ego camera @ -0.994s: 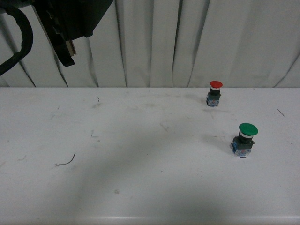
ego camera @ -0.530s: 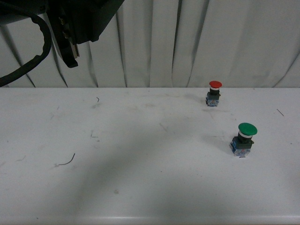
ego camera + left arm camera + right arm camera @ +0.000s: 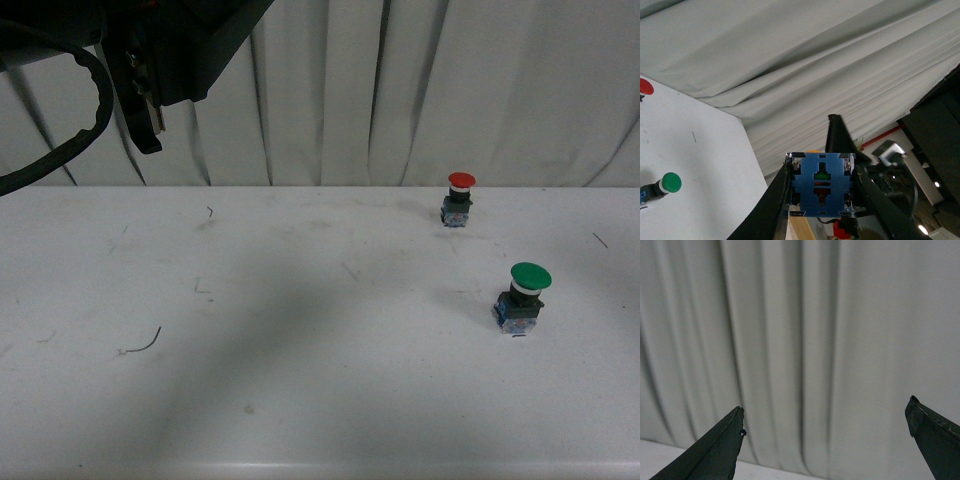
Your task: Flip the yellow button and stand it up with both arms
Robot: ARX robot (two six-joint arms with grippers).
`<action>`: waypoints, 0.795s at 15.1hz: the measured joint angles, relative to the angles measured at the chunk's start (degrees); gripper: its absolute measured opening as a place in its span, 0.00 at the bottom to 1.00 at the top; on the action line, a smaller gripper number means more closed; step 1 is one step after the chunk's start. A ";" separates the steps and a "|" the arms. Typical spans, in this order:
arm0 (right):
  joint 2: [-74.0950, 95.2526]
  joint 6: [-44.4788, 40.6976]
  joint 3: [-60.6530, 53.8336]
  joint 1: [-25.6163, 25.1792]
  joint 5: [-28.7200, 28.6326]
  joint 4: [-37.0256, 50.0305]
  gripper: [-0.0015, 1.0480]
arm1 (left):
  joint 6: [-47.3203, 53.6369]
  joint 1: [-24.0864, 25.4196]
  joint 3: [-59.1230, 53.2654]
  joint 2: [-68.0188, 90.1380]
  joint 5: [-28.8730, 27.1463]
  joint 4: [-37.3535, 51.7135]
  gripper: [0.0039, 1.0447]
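1. Although the blue-grey contact block of the yellow button (image 3: 822,187) carries one green and one red mark on its face, any lettering there is too small to read.
2. On this block the left gripper (image 3: 821,167) is clamped from both sides, high above the white table (image 3: 300,330); only a thin yellow edge of the cap shows behind the block.
3. Facing the pleated curtain (image 3: 800,315), the right gripper (image 3: 826,407) has its jaws wide apart.
4. On the table the red-capped button (image 3: 460,198) stands upright near the curtain, and the green-capped button (image 3: 525,297) stands upright closer to the robot, well apart from it.
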 joint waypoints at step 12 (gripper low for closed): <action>1.09 68.46 -9.88 7.34 -17.31 7.28 0.94 | 2.38 -1.42 1.36 0.70 -0.35 -1.68 0.29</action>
